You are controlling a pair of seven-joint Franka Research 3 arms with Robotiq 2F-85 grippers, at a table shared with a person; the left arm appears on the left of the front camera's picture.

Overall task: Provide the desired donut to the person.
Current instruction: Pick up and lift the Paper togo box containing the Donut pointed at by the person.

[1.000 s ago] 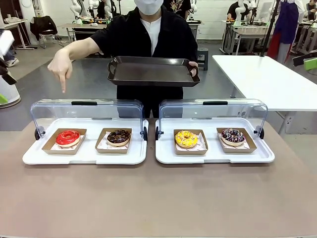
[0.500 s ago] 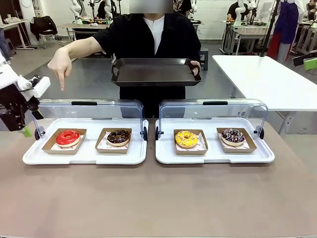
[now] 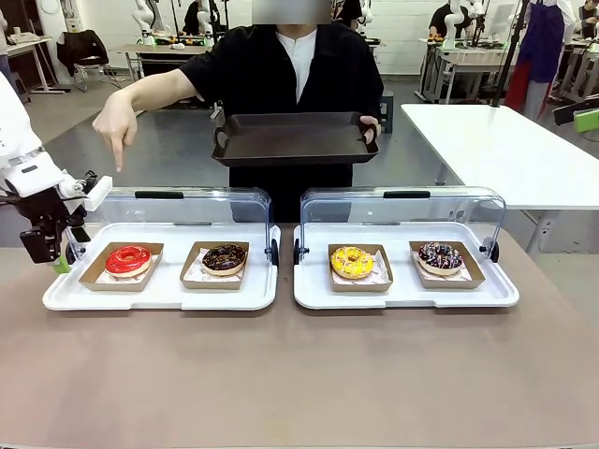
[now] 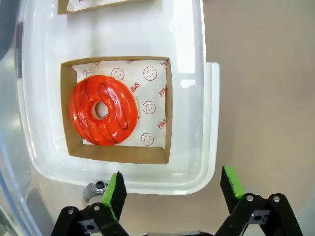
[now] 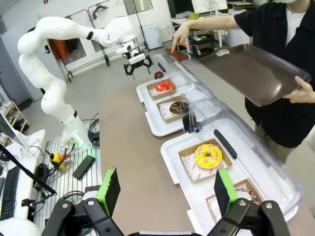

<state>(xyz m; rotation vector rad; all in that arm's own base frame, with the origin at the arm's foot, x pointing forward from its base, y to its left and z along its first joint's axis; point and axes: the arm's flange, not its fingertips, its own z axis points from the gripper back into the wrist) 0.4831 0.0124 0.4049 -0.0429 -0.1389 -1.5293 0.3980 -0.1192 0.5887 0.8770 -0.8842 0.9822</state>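
The person stands at the far side, holding a dark serving tray in one hand. The other hand points a finger down over the red-glazed donut, which lies in a cardboard box at the far left. My left gripper hangs open just left of that donut's white tray. In the left wrist view the red donut lies ahead of the left gripper, nothing between the green pads. My right gripper stands open, high above the table's right side.
Two white trays with clear lids raised behind them hold the boxes. A chocolate donut, a yellow donut and a dark sprinkled donut lie to the right. Bare brown table lies in front.
My left arm has come in from the left and dropped to the left end of the red donut's tray. The person still points and has lowered the dark tray slightly.
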